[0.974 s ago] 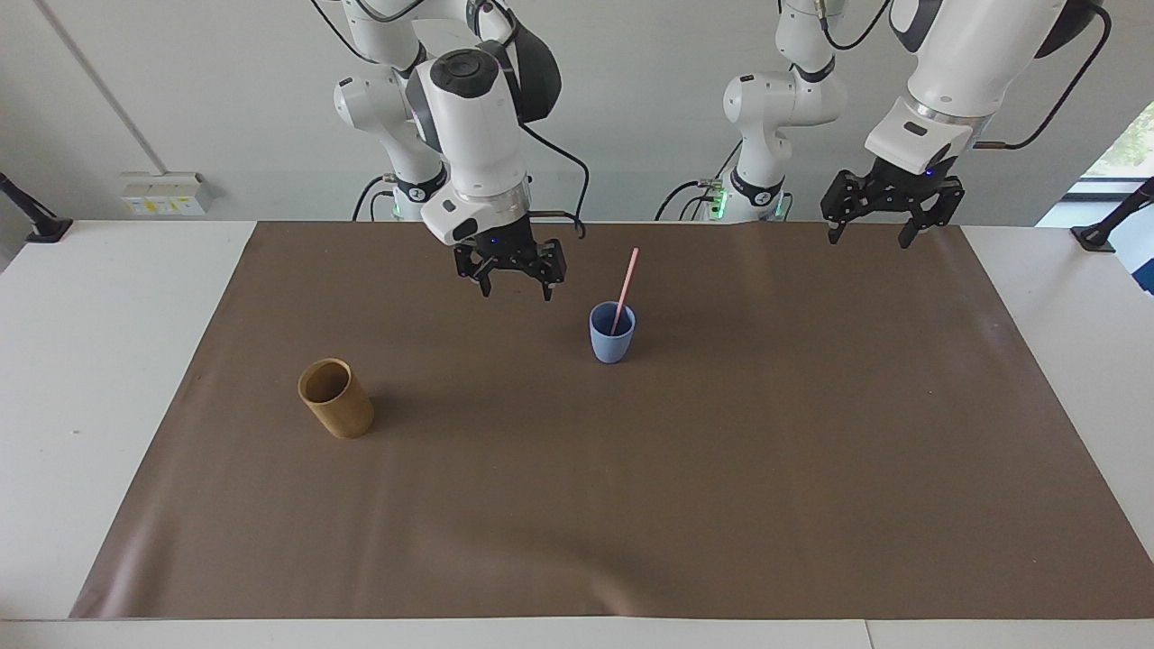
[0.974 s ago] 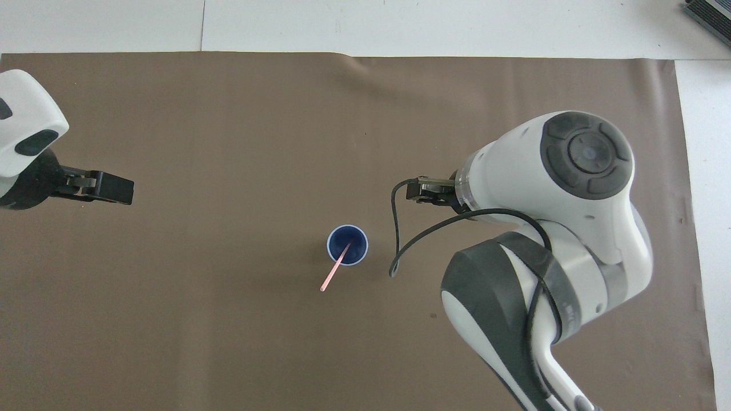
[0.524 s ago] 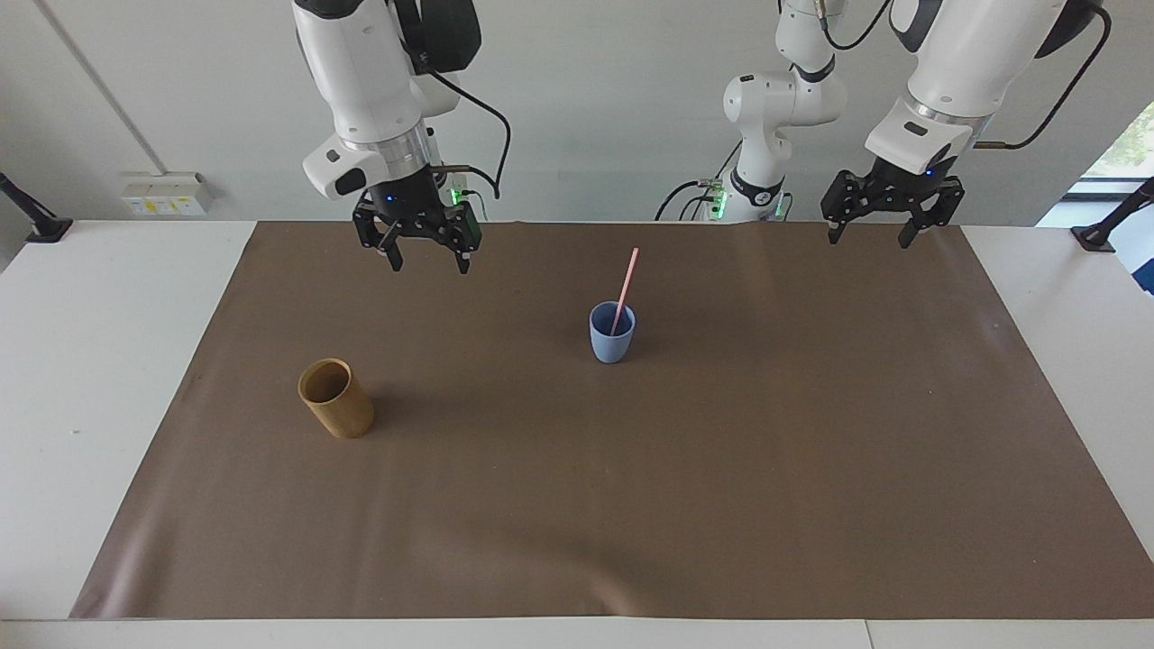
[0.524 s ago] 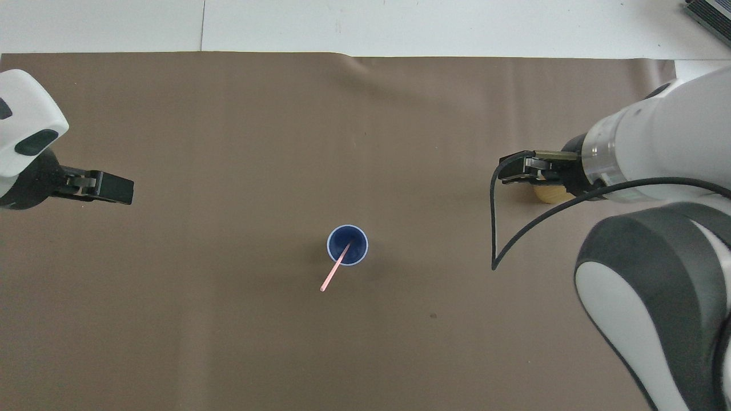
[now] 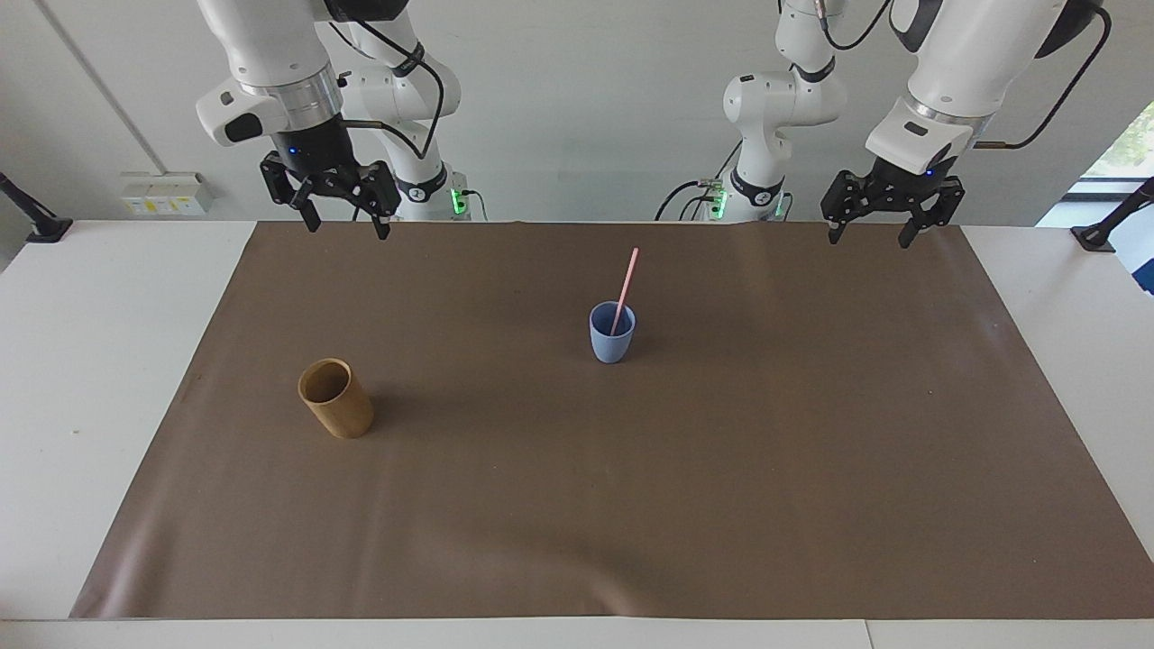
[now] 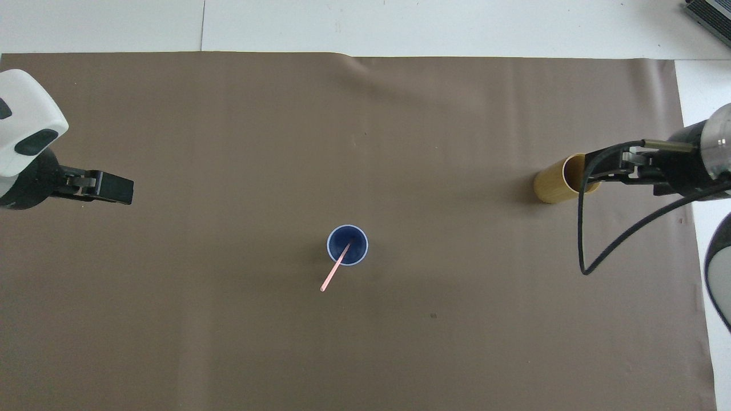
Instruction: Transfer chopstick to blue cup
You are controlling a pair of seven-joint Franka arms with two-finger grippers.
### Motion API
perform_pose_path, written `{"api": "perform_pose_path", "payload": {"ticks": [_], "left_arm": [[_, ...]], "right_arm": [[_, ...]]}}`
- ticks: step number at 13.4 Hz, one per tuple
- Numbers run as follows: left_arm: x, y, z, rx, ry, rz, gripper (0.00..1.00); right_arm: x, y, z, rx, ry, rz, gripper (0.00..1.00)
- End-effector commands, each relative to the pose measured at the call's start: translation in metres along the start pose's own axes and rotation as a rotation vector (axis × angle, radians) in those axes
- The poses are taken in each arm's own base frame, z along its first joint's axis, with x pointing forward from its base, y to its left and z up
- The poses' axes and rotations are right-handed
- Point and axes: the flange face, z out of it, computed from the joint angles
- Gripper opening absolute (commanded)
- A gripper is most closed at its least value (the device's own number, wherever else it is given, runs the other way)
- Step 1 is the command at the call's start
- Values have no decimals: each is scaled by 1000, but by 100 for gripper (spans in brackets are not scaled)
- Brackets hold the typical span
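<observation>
Since the chopstick point(image 5: 624, 290) already stands in the blue cup point(image 5: 612, 333), leaning on the rim w/ its top tipped toward the robots, the transfer looks done & the step in hand is prob. just parking both arms. The cup sits upright near the middle of the brown mat point(image 5: 721, 505); the tan cup point(image 5: 335, 397) stands well apart from it, toward the right arm's end & farther from the robots.

Right gripper point(image 5: 343, 219) hangs empty, jaws wide, high over the mat at its own end of the table, about midway between front and back. Left gripper point(image 5: 865, 230) hangs likewise, jaws wide, nothing held, about midway between front and back at the left arm's end; that arm waits.

To finish well: keep both arms high & clear of the stick's raised tip, no sweep across the table's middle. The stick is only propped, so a nudge to the light cup could tip it or flick the stick out.
</observation>
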Motion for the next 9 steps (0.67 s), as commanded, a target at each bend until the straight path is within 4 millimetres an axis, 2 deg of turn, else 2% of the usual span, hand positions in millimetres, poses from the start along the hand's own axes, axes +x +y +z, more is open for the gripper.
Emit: {"api": "perform_pose_path", "payload": {"ticks": [1, 4, 6, 9], "left_arm": [[-5, -5, -3, 8, -9, -17, 100], [-10, -7, -1, 7, -44, -19, 100], [-13, -7, -1, 8, -53, -19, 100], [-12, -7, -2, 8, -50, -22, 100]], "right_arm": [[-15, 28, -24, -17, 1, -11, 100], [-18, 57, -32, -6, 20, -49, 100], [-16, 59, -14, -13, -13, -44, 100], [-15, 58, -8, -12, -10, -50, 100]]}}
